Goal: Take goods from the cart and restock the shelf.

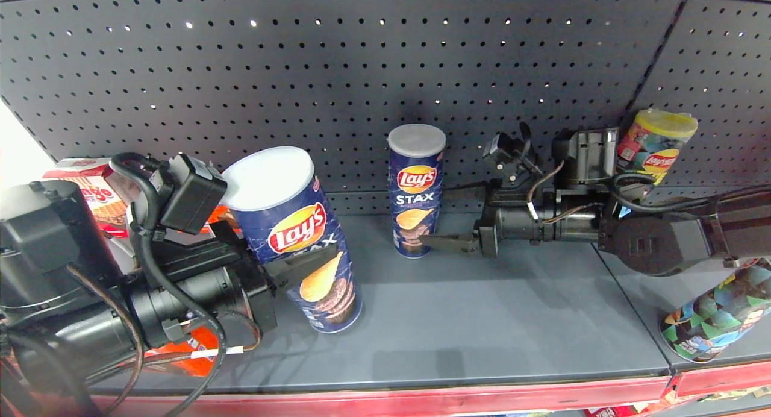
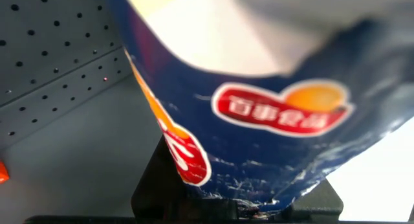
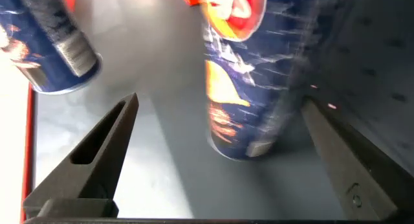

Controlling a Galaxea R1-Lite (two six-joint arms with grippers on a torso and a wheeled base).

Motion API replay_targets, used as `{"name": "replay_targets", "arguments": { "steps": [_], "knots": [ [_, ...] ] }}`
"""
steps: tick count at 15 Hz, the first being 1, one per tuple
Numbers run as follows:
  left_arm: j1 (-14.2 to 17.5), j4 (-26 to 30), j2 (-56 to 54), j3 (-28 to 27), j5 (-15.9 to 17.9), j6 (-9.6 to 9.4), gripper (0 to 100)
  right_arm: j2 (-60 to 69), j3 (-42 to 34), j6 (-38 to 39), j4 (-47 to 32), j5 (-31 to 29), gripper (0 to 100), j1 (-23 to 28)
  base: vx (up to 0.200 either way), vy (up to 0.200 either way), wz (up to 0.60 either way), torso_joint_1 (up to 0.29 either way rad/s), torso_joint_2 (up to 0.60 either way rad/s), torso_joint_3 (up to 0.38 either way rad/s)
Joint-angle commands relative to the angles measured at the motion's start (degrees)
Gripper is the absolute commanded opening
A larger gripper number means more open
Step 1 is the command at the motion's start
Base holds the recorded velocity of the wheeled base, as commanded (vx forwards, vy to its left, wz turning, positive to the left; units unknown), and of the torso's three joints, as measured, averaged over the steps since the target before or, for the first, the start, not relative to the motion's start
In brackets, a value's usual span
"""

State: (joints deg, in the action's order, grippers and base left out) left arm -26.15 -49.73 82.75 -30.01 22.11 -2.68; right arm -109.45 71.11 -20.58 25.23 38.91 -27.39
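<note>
— How much room do I have along the edges?

— Your shelf (image 1: 482, 320) runs from a red lip (image 1: 421, 399) at the front to a dark pegboard (image 1: 361, 73) at the back. The open stretch is the middle and front of the grey board, between your two arms. On your left a box (image 1: 90, 188) and an orange pack (image 1: 193, 351) crowd the end. On your right, past a seam in the boards, a patterned can (image 1: 717, 320) leans near the front, and a yellow-lidded can (image 1: 659, 140) sits at the back.

— And the cans I'm working with?

— The near can (image 1: 295, 236) is in your left claw (image 1: 301, 266), which is closed on its side about halfway up. Its base is down at the board, near the front left, and its white lid is on. The far can (image 1: 415, 191) stands upright close to the pegboard, well apart from the near one, lid on too.

— My right claw?

— Your right claw (image 1: 446, 243) lies low along the board with its jaws spread wide. From the right wrist the far can's base sits between the two fingers (image 3: 97, 153); whether either touches it, you cannot tell.
</note>
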Motion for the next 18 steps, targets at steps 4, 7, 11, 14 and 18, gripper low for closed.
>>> {"name": "replay_targets", "arguments": {
  "steps": [4, 7, 11, 14, 18],
  "knots": [
    [0.05, -0.02, 0.13, -0.05, -0.05, -0.04, 0, 0.02, -1.76, 0.01, -0.01, -0.15, 100, -2.31, 0.0, 0.0, 0.0, 0.0, 0.0, 0.0],
    [0.05, -0.02, -0.04, 0.13, -0.05, -0.04, 0, 1.34, -4.75, -0.16, 0.08, -0.5, 100, -2.4, 0.0, 0.0, 0.0, 0.0, 0.0, 0.0],
    [0.05, -0.02, -0.22, 0.31, -0.05, -0.04, 0, 2.13, -6.16, 0.01, 1.22, -2.61, 100, -0.82, 0.0, 0.0, 0.0, 0.0, 0.0, 0.0],
    [0.05, -0.11, -0.13, 0.22, 0.03, -0.04, 0, 1.96, -5.63, 0.27, 1.48, -5.51, 100, -0.64, 0.0, 0.0, 0.0, 0.0, 0.0, 0.0],
    [0.05, -0.02, -0.13, 0.39, -0.05, -0.04, 0, 0.81, -2.38, 2.47, 1.48, -11.14, 100, -2.49, 0.0, 0.0, 0.0, 0.0, 0.0, 0.0]
  ]
}}
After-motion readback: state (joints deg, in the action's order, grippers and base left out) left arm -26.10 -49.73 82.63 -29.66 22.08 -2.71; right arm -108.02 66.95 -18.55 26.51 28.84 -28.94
